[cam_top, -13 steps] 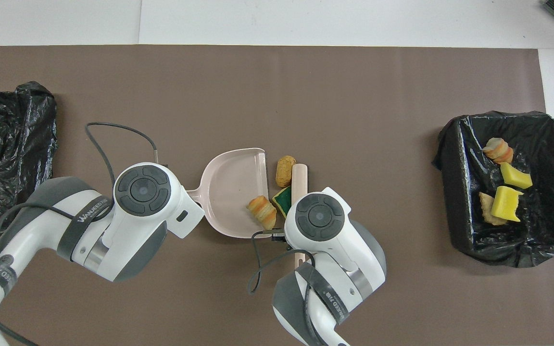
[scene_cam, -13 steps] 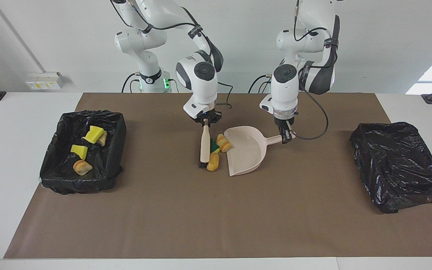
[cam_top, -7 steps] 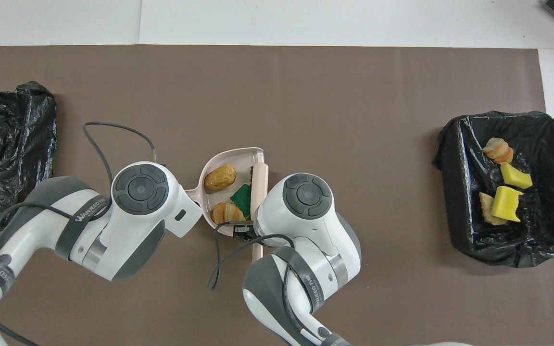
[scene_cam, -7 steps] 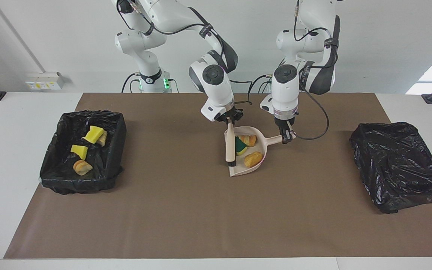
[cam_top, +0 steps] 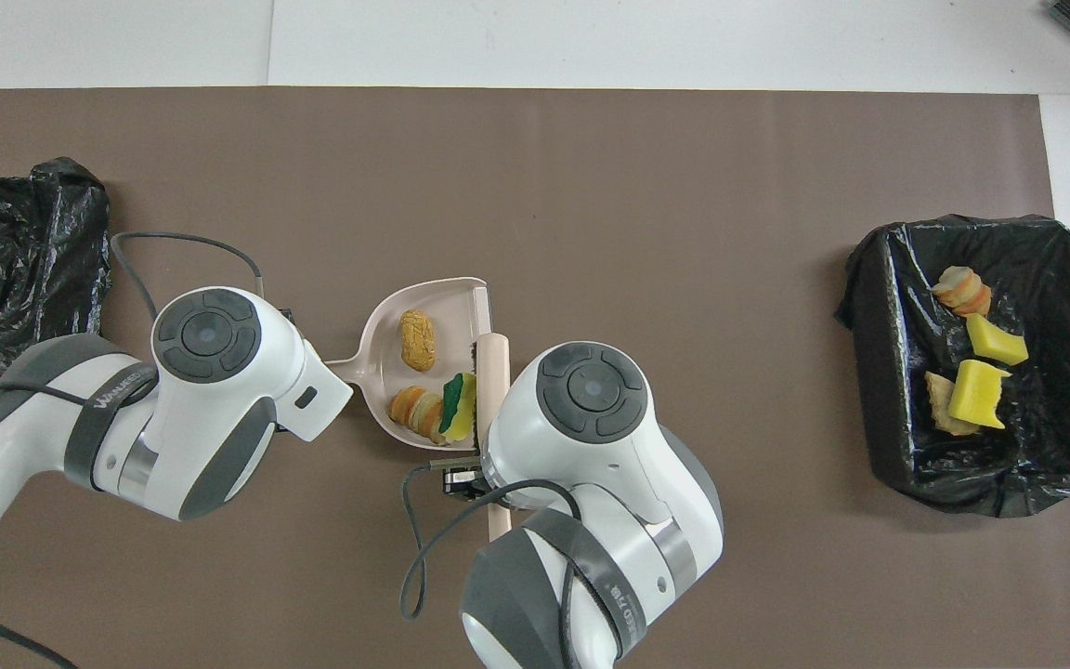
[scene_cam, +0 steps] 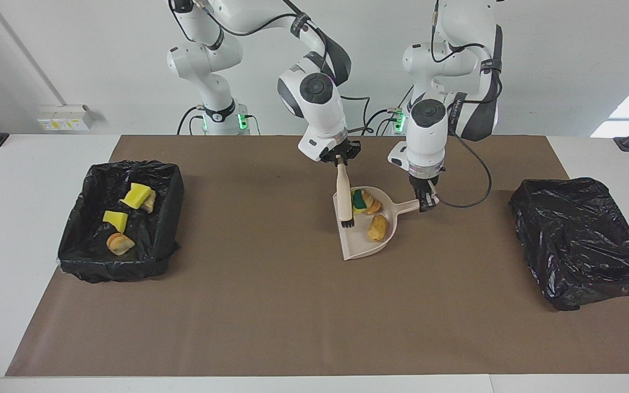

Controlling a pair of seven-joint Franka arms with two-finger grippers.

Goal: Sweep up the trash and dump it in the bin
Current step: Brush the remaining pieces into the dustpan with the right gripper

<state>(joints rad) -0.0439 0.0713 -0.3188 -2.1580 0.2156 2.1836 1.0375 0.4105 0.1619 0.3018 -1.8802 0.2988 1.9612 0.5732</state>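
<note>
I am gripping the dustpan (scene_cam: 366,229) by its handle with my left end effector (scene_cam: 427,200), holding it over the middle of the tabletop (scene_cam: 292,305). My right end effector (scene_cam: 339,160) is clamping a brush (scene_cam: 343,195), its bristles hanging over the dustpan's open edge. 3 scraps (scene_cam: 369,213) are lying in the dustpan. 4 more scraps (scene_cam: 126,215) are sitting in the bin (scene_cam: 170,207) toward the right arm's end.
</note>
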